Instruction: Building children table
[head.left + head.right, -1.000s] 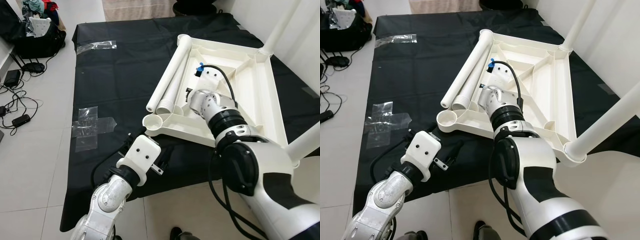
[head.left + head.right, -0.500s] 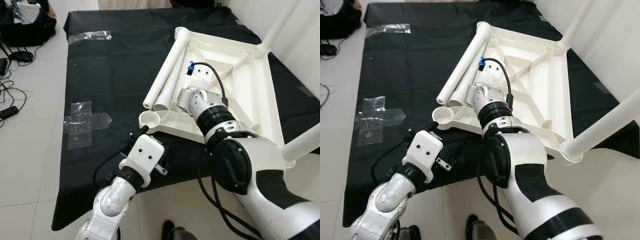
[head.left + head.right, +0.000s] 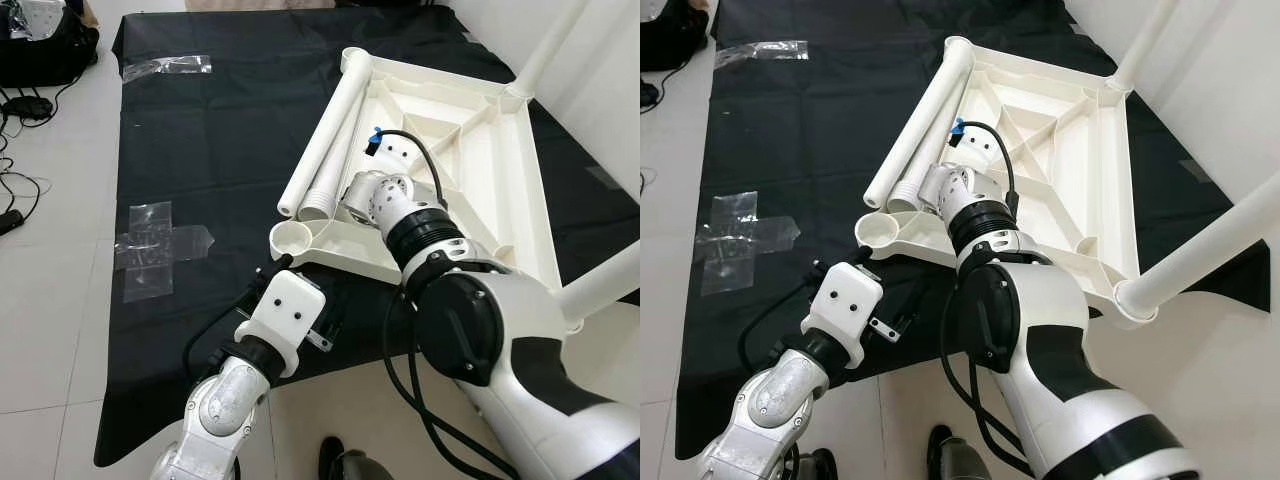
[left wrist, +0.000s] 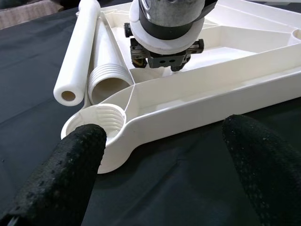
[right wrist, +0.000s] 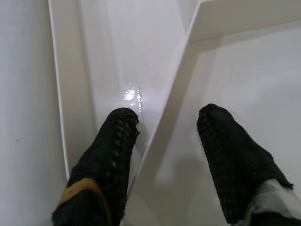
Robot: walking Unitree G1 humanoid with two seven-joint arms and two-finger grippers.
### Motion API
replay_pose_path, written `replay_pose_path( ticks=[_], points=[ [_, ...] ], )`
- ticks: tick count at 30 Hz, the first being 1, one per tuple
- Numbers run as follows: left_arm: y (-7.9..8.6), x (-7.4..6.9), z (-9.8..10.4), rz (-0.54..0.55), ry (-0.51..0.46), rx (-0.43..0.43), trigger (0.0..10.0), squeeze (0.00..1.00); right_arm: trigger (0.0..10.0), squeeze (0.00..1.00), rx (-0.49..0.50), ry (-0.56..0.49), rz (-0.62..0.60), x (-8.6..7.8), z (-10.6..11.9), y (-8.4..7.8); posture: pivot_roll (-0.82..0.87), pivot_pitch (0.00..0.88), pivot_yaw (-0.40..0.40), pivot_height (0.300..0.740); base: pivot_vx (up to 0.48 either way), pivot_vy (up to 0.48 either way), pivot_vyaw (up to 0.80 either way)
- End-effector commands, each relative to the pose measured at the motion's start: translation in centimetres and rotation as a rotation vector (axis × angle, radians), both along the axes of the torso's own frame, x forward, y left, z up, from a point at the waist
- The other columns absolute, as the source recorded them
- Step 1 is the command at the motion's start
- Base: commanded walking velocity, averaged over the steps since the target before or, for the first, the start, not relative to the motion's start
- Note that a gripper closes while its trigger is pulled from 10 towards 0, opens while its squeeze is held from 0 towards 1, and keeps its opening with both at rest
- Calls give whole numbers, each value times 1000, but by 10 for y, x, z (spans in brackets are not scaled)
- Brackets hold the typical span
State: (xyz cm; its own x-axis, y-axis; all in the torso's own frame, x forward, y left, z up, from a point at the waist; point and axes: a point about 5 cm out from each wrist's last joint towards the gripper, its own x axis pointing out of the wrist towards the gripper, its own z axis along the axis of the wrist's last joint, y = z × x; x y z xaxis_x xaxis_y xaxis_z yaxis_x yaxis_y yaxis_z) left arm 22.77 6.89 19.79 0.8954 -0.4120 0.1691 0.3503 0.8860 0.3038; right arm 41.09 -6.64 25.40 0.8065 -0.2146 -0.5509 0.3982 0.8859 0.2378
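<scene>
The white tabletop point(image 3: 500, 190) lies upside down on a black sheet point(image 3: 220, 150) on a table, two loose legs point(image 3: 325, 140) along its edge. The right tool point(image 5: 164, 141) is spread, its fingers point(image 5: 108, 155) straddling a rib inside the tabletop. The left tool point(image 4: 160, 165) is released, near the threaded corner socket point(image 4: 96, 123).

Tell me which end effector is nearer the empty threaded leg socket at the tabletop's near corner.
Left. The left end effector hovers open just short of the socket, one finger beside it. The right end effector is farther in, straddling a rib of the tabletop.
</scene>
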Motion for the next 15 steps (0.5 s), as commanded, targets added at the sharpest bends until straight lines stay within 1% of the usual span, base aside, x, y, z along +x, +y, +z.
replay_pose_path(
  ticks=[1, 6, 8, 9, 10, 15],
  points=[
    [-2, -4, -1, -4, 15, -7, 10000, 0, 0, 0, -20, 48, 26, -3, -10, 6, -3, 311, -145, 740, 0, 0, 0],
    [-1, -4, -1, 0, 16, -4, 10000, 0, 0, 0, -48, 44, 34, -3, -12, 4, -3, 312, -142, 740, 0, 0, 0],
    [0, -3, -1, 3, 14, -3, 10000, 0, 0, 0, -73, 37, 50, -2, -15, 1, -2, 311, -141, 740, 0, 0, 0],
    [2, -2, 0, 6, 12, -3, 10000, 0, 0, 0, -100, 34, 55, -2, -17, -2, -8, 311, -137, 740, 0, 0, 0],
    [2, -2, 0, 6, 12, -3, 10000, 0, 0, 0, -100, 34, 55, -2, -17, -2, -8, 311, -137, 740, 0, 0, 0],
    [5, 1, 1, 15, 3, 9, 10000, 0, 0, 0, -184, 42, 47, 1, -23, -24, -6, 309, -129, 740, 0, 0, 0]
  ],
)
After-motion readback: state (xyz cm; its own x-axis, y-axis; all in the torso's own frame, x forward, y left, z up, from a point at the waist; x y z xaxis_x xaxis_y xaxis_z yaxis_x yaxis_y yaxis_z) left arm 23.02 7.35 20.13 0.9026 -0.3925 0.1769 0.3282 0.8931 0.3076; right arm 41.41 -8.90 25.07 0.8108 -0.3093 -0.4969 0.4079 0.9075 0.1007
